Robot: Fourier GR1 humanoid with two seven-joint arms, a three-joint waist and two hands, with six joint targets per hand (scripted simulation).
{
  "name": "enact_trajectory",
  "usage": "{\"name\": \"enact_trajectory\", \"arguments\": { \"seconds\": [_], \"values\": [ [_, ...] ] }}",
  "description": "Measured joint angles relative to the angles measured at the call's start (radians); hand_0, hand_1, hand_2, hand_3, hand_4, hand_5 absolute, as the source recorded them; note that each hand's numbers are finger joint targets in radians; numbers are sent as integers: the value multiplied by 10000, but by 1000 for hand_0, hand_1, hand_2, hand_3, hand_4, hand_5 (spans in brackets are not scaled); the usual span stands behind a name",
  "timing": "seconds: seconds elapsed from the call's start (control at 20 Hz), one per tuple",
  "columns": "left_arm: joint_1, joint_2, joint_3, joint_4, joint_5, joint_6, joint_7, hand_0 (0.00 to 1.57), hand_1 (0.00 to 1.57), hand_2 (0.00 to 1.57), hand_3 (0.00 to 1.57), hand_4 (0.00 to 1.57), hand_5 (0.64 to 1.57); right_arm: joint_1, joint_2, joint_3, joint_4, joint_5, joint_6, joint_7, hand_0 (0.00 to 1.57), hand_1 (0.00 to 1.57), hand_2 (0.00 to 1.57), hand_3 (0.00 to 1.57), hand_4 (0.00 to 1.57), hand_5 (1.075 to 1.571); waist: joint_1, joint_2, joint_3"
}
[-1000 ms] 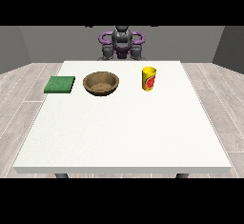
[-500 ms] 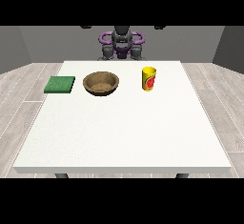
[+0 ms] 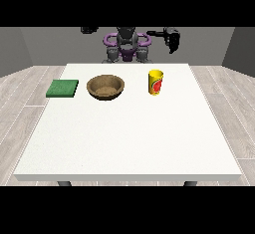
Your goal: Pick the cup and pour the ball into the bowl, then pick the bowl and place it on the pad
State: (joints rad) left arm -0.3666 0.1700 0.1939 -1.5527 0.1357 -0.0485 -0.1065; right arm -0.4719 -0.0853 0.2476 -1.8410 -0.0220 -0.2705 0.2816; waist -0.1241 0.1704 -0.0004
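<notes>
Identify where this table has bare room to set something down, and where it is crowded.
The whole near half of the table is bare, as is the strip right of the cup. Crowded: the far row, where pad, bowl and cup stand with only narrow gaps.

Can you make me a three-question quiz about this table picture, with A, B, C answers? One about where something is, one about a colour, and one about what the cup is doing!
1. Where is the bowl?
A. Between the green pad and the cup
B. On the pad
C. At the table's near edge

2. What colour is the cup?
A. Blue
B. Yellow with red
C. White

3. How is the cup?
A. Tipped over
B. Held in a hand
C. Standing upright, untouched

Answers: 1 A, pad at the view's left, cup at its right. 2 B, yellow sides with a red mark. 3 C, it stands alone; the hand at the view's right is raised behind the table.
</notes>
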Motion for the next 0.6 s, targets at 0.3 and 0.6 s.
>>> {"name": "enact_trajectory", "arguments": {
  "seconds": [0.3, 0.6],
  "values": [
    [515, -241, 76, 1898, -355, -263, -2229, 0, 0, 0, 0, 0, 1403, 319, -230, -451, -370, -173, 416, -206, 0, 0, 0, 0, 0, 1567, -64, 307, -2],
    [146, 40, 417, 4213, -476, -581, -3804, 0, 0, 0, 0, 0, 1437, 484, -358, -932, -783, -435, 801, 73, 0, 0, 0, 0, 0, 1568, -130, 208, 0]
  ]
}}
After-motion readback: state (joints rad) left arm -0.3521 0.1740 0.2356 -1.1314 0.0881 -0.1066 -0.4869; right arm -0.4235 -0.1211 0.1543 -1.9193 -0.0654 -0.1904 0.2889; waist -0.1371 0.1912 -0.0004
